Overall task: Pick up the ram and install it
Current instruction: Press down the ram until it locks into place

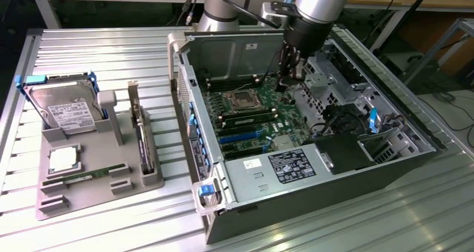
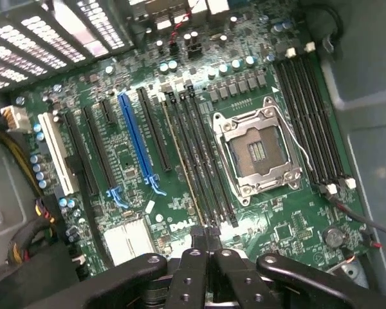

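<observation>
The black two-fingered tool (image 2: 208,241) hangs inside the open grey computer case (image 1: 222,52). Its fingers are pressed together with nothing seen between them. They are over the motherboard, just beyond the silver, open processor socket (image 2: 257,151).

Beside this socket, a long thin green circuit-board stick stands on its edge in one black memory slot. I take it for the ram (image 2: 183,161), and it seems already seated. The tool tip is near its one end, but I cannot tell if they touch.

Far from the socket, outside the case on the ribbed metal tabletop (image 1: 111,46), another slim green strip (image 1: 77,177) lies in a grey holder. I cannot tell if it is a second module.

Such a stick is probably light and stiff, but fragile. It is best held by its long bare edges, away from the chips and contacts.

Around the socket the room is narrow. Empty slots run on both sides, and red and black wires (image 2: 354,215) pass near the case wall.
</observation>
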Controlling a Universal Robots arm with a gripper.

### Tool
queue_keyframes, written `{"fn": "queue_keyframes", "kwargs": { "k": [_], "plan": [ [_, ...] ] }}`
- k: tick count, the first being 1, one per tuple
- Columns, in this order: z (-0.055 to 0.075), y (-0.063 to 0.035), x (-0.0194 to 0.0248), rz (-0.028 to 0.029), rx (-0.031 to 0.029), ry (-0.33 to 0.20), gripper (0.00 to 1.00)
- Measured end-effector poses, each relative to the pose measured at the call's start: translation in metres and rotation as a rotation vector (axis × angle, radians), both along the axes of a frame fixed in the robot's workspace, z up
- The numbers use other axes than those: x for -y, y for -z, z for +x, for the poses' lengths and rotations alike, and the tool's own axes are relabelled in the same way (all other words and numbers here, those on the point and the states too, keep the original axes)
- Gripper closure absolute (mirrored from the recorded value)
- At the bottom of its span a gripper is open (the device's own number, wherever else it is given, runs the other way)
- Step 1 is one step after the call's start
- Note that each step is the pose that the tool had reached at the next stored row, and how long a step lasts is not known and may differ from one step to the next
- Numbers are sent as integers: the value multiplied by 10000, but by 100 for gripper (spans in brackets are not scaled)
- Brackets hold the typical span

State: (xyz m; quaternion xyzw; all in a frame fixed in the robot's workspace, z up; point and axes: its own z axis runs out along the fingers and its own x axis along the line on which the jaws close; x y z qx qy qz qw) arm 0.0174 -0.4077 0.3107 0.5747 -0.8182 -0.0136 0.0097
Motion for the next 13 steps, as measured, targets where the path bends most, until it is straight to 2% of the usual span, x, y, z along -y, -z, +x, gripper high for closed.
{"fn": "queue_keyframes", "kwargs": {
  "k": [1, 3, 13],
  "plan": [
    [0, 0, 0, 0, 0, 429, 89],
    [0, 0, 0, 0, 0, 972, 89],
    [-1, -4, 0, -1, 0, 3062, 89]
  ]
}}
